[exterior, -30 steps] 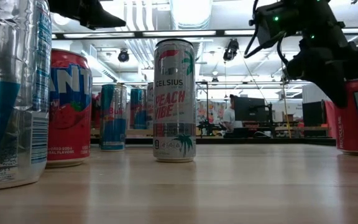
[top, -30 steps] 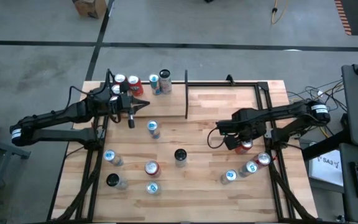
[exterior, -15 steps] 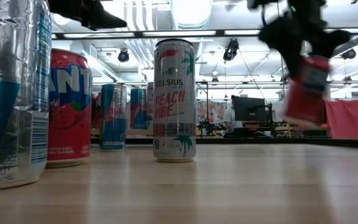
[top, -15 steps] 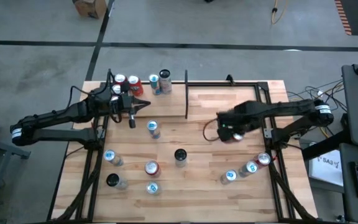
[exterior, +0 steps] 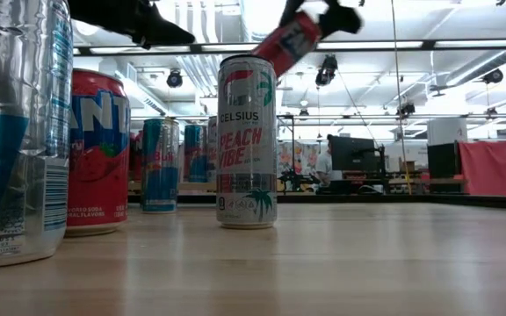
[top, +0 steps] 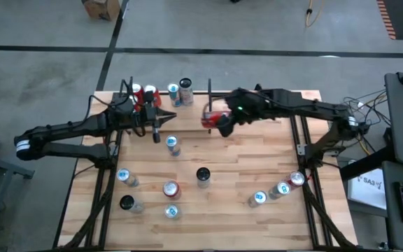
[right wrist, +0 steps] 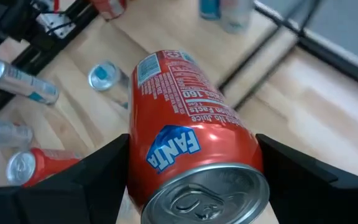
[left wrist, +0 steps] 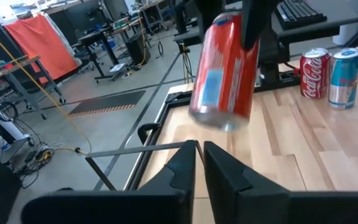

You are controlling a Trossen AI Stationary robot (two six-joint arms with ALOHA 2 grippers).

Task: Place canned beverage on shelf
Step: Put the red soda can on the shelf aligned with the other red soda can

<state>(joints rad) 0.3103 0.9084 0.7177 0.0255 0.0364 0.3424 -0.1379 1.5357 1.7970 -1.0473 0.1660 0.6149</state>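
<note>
The right gripper (top: 219,120) is clamped on a red Fanta can (top: 214,119), carried in the air above the table (top: 257,161) and not touching it. In the right wrist view the can (right wrist: 188,155) fills the space between the two dark fingers (right wrist: 79,180), its pull-tab end toward the camera. In the low view it hangs tilted, long axis slanting, above the top of a standing Celsius can (exterior: 247,140).

The shelf (top: 166,112), a narrow bay of thin black frame with a light wood floor, lies just beyond the held can on the side away from the right arm's base, across the black divider rod (top: 210,105). Cans already stand at its far end. The right gripper is the one carrying; the left gripper (top: 158,126) hangs near the shelf on the opposite side, fingers (left wrist: 185,163) almost together and holding nothing, pointing toward the held can.

Readable writing: "FANTA" in white on a blue patch and "160" on the held can; "CELSIUS PEACH VIBE" on the silver can; a partial "ANT" on a red can (exterior: 97,149) in the low view; a Coca-Cola can (left wrist: 316,73) beside a blue-and-silver can (left wrist: 345,76) in the left wrist view.
</note>
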